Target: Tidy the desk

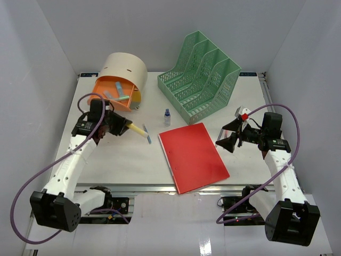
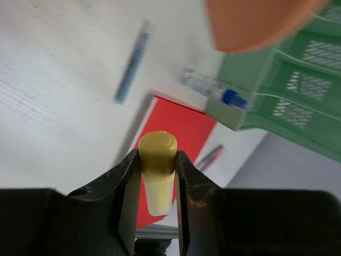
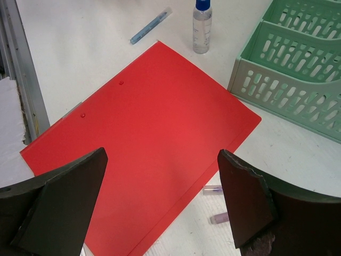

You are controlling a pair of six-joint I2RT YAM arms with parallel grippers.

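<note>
The white desk holds a red folder at its middle front, also in the right wrist view. My left gripper is shut on a yellow marker and holds it above the desk, left of the folder, in front of the orange drawer. A blue pen lies just past the marker's tip. My right gripper is open and empty, hovering over the folder's right edge. Two purple pen ends show beside its right finger.
A beige round drawer box stands at the back left with its orange drawer open and small items inside. A green mesh file rack stands at the back right. A small blue-capped bottle stands between them. A metal rail runs along the front edge.
</note>
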